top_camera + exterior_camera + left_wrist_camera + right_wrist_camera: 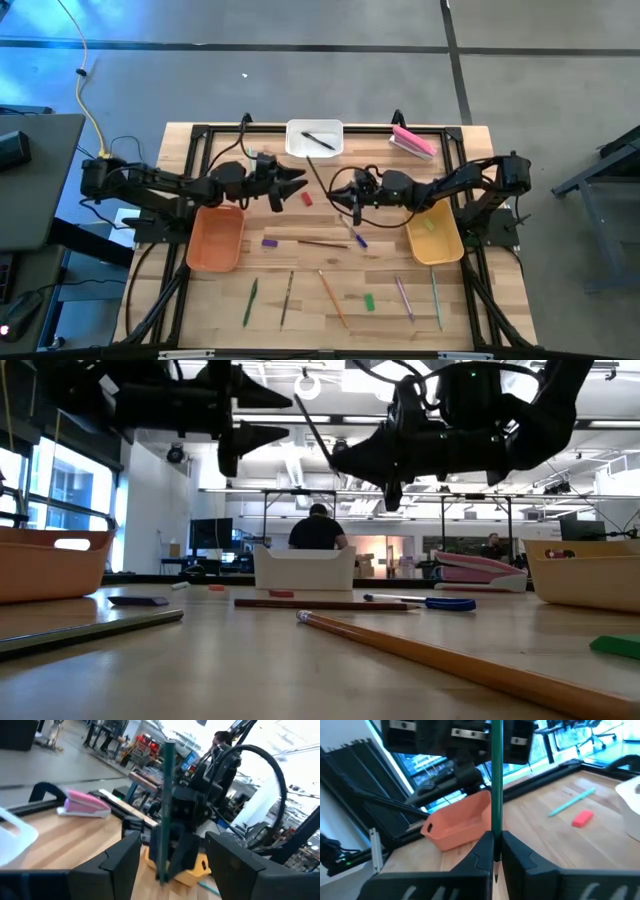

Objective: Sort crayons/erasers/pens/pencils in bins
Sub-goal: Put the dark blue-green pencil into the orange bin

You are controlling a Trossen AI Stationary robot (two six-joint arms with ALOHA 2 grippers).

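We list two dark, jointed arms: left arm point(150, 185), right arm point(470, 180), both matte black with looping black cables. Left gripper point(297, 185) and right gripper point(352, 205) have flat, angular black fingers point(120, 865).

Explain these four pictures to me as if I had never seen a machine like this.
This is a robot with two dark arms at a wooden table, each ending in a two-fingered claw. One picture looks straight down, one looks level across the tabletop, and two come from cameras on the arms' wrists.

The right claw is shut on a thin dark green pencil, holding it at a slant above the table's middle. The left claw faces it, fingers open on either side of that pencil without gripping it.

On the table stand three bins: a white bin with a black pen in it, an orange bin and a yellow bin. More pencils, pens and short crayons lie loose, plus a pink block at the far edge.
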